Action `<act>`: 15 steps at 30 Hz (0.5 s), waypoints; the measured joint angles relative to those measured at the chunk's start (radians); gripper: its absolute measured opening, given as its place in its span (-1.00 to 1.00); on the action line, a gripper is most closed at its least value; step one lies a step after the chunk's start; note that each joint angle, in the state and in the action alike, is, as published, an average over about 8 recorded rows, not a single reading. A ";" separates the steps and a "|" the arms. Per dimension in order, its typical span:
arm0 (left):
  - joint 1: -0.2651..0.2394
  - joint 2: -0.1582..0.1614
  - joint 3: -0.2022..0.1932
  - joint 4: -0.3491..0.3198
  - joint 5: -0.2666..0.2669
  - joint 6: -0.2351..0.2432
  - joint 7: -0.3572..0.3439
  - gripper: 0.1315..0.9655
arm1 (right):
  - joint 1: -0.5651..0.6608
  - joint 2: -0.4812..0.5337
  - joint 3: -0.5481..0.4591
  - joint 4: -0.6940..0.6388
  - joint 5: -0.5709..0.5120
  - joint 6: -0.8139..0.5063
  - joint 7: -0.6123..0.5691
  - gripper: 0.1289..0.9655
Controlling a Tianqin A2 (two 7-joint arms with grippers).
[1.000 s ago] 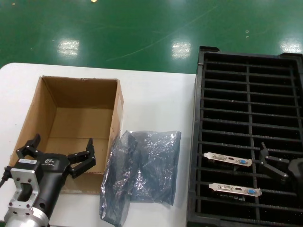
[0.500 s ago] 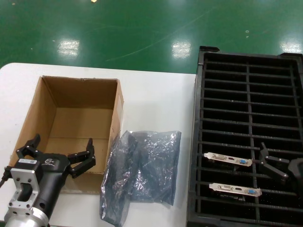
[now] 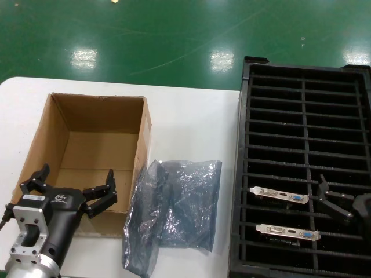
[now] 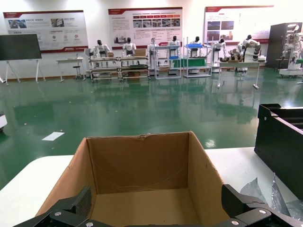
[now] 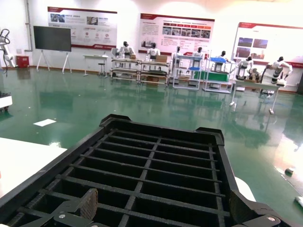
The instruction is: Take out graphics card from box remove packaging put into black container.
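While the left hand (image 3: 68, 188) just hangs over the near end of the box (image 3: 93, 153) with its fingers spread wide and nothing in them, the right hand (image 3: 331, 200) sits low over the black container (image 3: 305, 104), fingers apart too, gripping nothing. Count-wise: two graphics cards, one box, one bag, one crate. The nearer graphics card (image 3: 288, 232) and the second card (image 3: 279, 194) both stand in slots in the container's left column, silver brackets up, a couple of slots apart, right beside the right hand. The box looks empty inside. The packaging (image 3: 174, 211) lies crumpled flat on the white desk (image 3: 191, 121), between box and container, touching the box's near corner. Both arms come in from the near edge.
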 joint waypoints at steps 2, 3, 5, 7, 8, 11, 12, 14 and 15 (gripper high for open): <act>0.000 0.000 0.000 0.000 0.000 0.000 0.000 1.00 | 0.000 0.000 0.000 0.000 0.000 0.000 0.000 1.00; 0.000 0.000 0.000 0.000 0.000 0.000 0.000 1.00 | 0.000 0.000 0.000 0.000 0.000 0.000 0.000 1.00; 0.000 0.000 0.000 0.000 0.000 0.000 0.000 1.00 | 0.000 0.000 0.000 0.000 0.000 0.000 0.000 1.00; 0.000 0.000 0.000 0.000 0.000 0.000 0.000 1.00 | 0.000 0.000 0.000 0.000 0.000 0.000 0.000 1.00; 0.000 0.000 0.000 0.000 0.000 0.000 0.000 1.00 | 0.000 0.000 0.000 0.000 0.000 0.000 0.000 1.00; 0.000 0.000 0.000 0.000 0.000 0.000 0.000 1.00 | 0.000 0.000 0.000 0.000 0.000 0.000 0.000 1.00; 0.000 0.000 0.000 0.000 0.000 0.000 0.000 1.00 | 0.000 0.000 0.000 0.000 0.000 0.000 0.000 1.00; 0.000 0.000 0.000 0.000 0.000 0.000 0.000 1.00 | 0.000 0.000 0.000 0.000 0.000 0.000 0.000 1.00; 0.000 0.000 0.000 0.000 0.000 0.000 0.000 1.00 | 0.000 0.000 0.000 0.000 0.000 0.000 0.000 1.00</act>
